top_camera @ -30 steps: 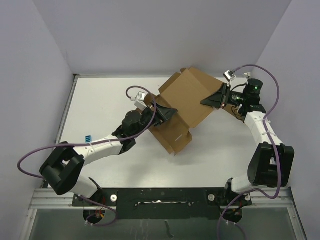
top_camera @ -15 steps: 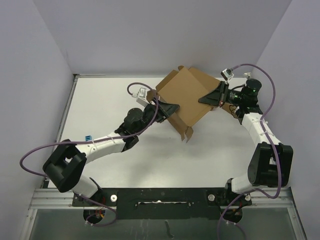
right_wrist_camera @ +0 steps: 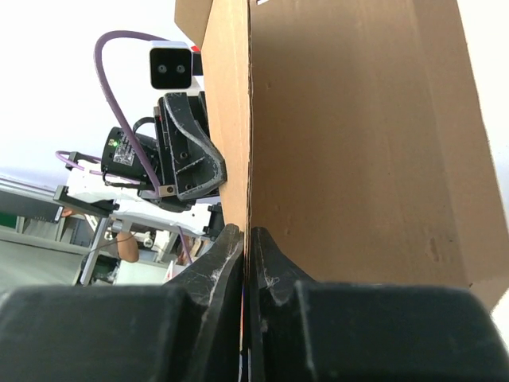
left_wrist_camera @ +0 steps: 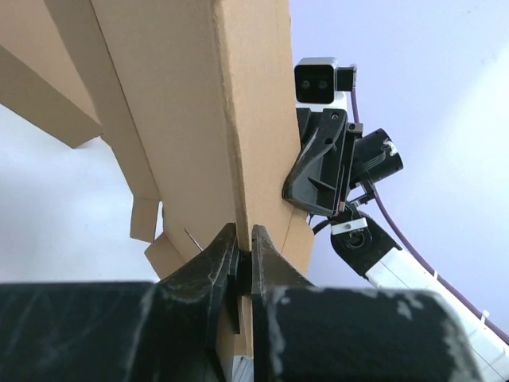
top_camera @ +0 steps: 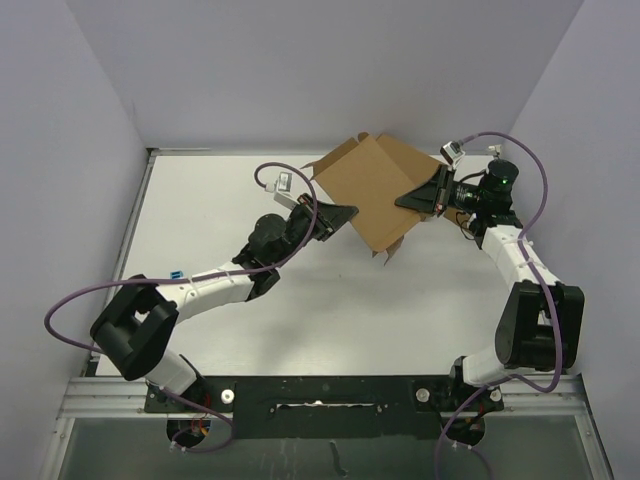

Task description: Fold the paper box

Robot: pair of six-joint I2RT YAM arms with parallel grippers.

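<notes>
paper box (top_camera: 375,195): tilted above bench (top_camera: 200,210) | left tool (left_wrist_camera: 244,243): pinching box's left edge | right tool (right_wrist_camera: 246,239): pinching its right edge | small blue item (top_camera: 176,273): well left of box, beside left arm

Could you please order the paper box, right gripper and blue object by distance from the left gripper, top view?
1. paper box: held by the left gripper.
2. right gripper: box's right side.
3. blue object: far left.

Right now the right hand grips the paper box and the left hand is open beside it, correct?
No: the left hand is shut on the paper box too, pinching a cardboard edge, as the left wrist view shows. The right hand does grip it.
</notes>
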